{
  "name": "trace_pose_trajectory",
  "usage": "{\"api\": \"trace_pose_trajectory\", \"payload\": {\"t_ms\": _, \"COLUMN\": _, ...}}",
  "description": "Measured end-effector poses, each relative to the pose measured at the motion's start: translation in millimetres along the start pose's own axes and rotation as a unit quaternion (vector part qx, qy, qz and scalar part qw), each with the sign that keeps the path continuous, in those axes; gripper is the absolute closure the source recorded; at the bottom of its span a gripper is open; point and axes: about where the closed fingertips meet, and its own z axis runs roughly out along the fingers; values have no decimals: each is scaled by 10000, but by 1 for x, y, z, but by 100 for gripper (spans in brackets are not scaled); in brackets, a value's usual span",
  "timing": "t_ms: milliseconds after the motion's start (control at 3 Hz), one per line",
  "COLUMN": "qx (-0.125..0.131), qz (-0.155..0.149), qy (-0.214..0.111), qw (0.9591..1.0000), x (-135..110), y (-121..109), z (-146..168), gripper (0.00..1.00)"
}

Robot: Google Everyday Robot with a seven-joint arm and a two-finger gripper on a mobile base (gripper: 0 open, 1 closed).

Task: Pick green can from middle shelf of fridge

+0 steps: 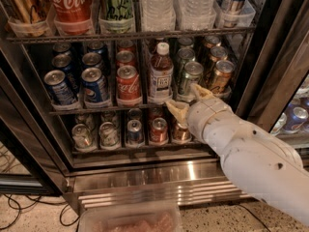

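The fridge point(159, 178) stands open in front of me. The middle shelf point(82, 111) holds blue, red, green and bronze cans and a tea bottle point(161, 74). The green can point(191, 77) is the front one in its lane, right of the tea bottle, with two more green cans behind it. My gripper point(188, 99) is at the shelf's front edge just below the green can. Its tan fingers point(176, 110) are partly open and hold nothing. The white arm point(251, 158) comes in from the lower right.
Bronze-orange cans point(220, 75) stand right of the green can. The upper rack point(130, 35) carries tall cans and water bottles. The lower rack point(130, 132) holds small cans. A clear plastic bin point(130, 219) sits on the floor. The glass door point(285, 76) is at the right.
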Motion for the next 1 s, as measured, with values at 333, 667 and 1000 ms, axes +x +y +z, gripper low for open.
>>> {"api": "trace_pose_trajectory", "payload": {"t_ms": 333, "qx": 137, "qz": -57, "qy": -94, "qw": 9998, "x": 7, "y": -7, "z": -5, "gripper": 65}}
{"api": "trace_pose_trajectory", "payload": {"t_ms": 667, "qx": 277, "qz": -121, "qy": -77, "qw": 9995, "x": 14, "y": -17, "z": -10, "gripper": 88}}
{"api": "trace_pose_trajectory", "payload": {"t_ms": 1000, "qx": 358, "qz": -152, "qy": -80, "qw": 9992, "x": 18, "y": -24, "z": -12, "gripper": 100}}
